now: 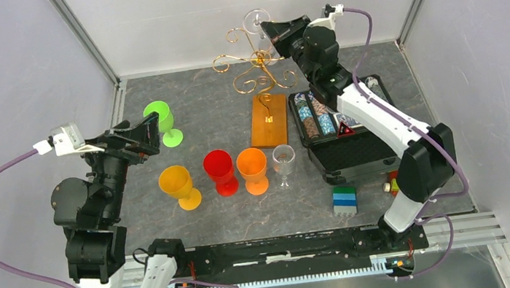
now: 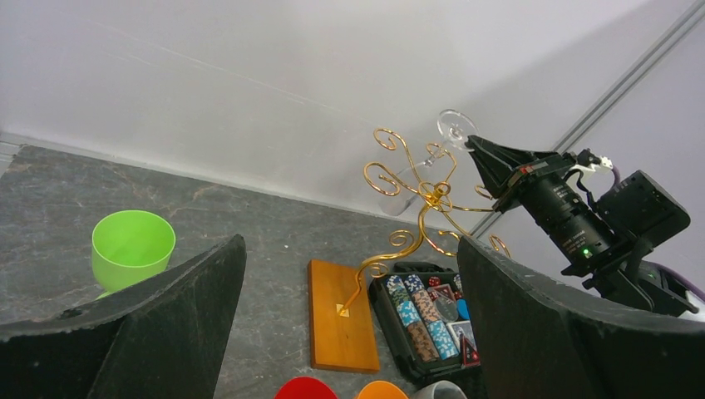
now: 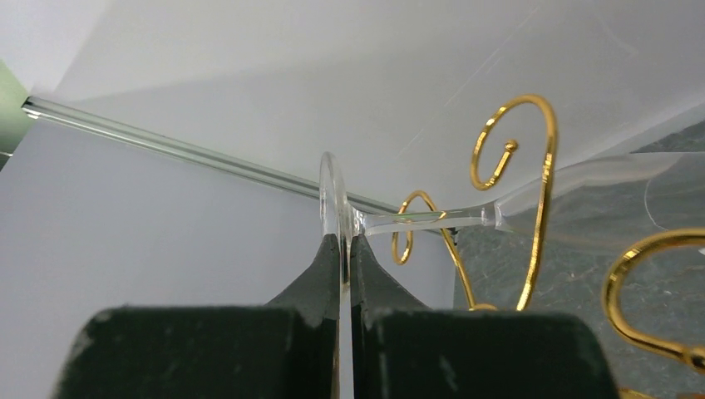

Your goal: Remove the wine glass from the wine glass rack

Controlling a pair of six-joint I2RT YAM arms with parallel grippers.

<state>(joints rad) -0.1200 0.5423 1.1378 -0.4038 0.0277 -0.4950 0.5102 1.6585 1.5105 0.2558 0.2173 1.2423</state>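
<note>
Trainee: Left gripper [image 1: 150,133] hangs over the left side of the grey mat [image 1: 211,112], jaws spread wide with nothing between them. Why there?

Operator: It looks parked out of the way, just beside the green goblet [image 1: 161,116]; this job seems to need one arm only. Right of it, a yellow goblet [image 1: 175,181], red goblet [image 1: 219,167], orange goblet [image 1: 252,165] and clear glass [image 1: 283,157] stand upright in a row, apart from the rack.

Trainee: And the wine glass rack [image 1: 256,59]?

Operator: Its gold spirals rise from the wooden base [image 1: 269,120] at the back centre. The wine glass [image 3: 432,219] hangs in an upper curl, tilted, foot uppermost, stem threaded through the wire.

Trainee: So the right gripper [image 3: 345,249]?

Operator: Clamped tight on the rim of the foot, edge-on to the disc. That hold probably lets the stem slide out through the curl's opening. The glass is clear and thin-stemmed, likely fragile. Further right lies an open poker chip case [image 1: 331,131].
</note>
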